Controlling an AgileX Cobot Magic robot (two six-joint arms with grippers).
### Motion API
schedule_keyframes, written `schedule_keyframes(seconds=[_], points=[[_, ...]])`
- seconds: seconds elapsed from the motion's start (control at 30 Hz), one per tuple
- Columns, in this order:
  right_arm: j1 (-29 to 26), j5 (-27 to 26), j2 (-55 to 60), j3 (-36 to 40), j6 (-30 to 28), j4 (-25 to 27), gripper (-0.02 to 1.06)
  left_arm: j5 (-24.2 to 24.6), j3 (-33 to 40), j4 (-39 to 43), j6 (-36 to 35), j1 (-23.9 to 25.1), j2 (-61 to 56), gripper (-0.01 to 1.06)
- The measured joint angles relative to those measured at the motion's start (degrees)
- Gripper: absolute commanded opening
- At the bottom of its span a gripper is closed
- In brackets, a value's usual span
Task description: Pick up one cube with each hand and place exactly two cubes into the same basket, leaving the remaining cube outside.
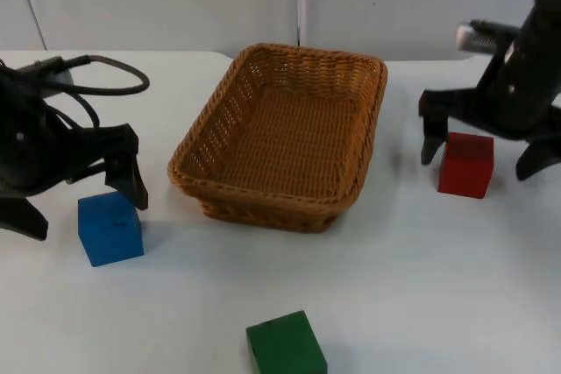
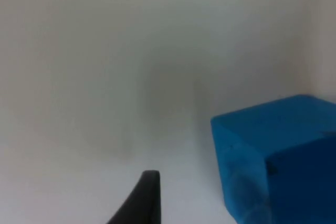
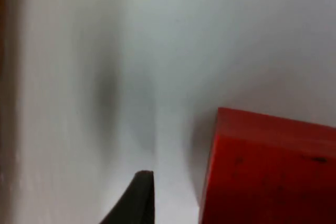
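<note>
Green cube (image 1: 286, 346) lies apart; hands (image 1: 83, 197) (image 1: 482, 151) straddle cubes.

Three cubes, one blue (image 1: 110, 228), one red (image 1: 466, 164), one green (image 1: 286, 345), and one basket (image 1: 210, 183).

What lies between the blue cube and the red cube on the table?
In the top view, the wicker basket lies between the blue cube and the red cube, with bare white table on either side of it. The basket holds nothing.
</note>
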Motion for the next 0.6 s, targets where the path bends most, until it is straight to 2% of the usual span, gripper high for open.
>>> schedule_keyframes(seconds=[0.33,0.6], points=[[0.65,-2.69,1.63,0.0,1.9,0.02,1.05,-3.36,0.0,-0.93,0.0,0.0,4.23,1.05],[0.65,-3.32,1.85,0.0,2.84,-0.21,1.03,-3.43,-0.32,-1.04,0.23,0.0,4.66,1.05]])
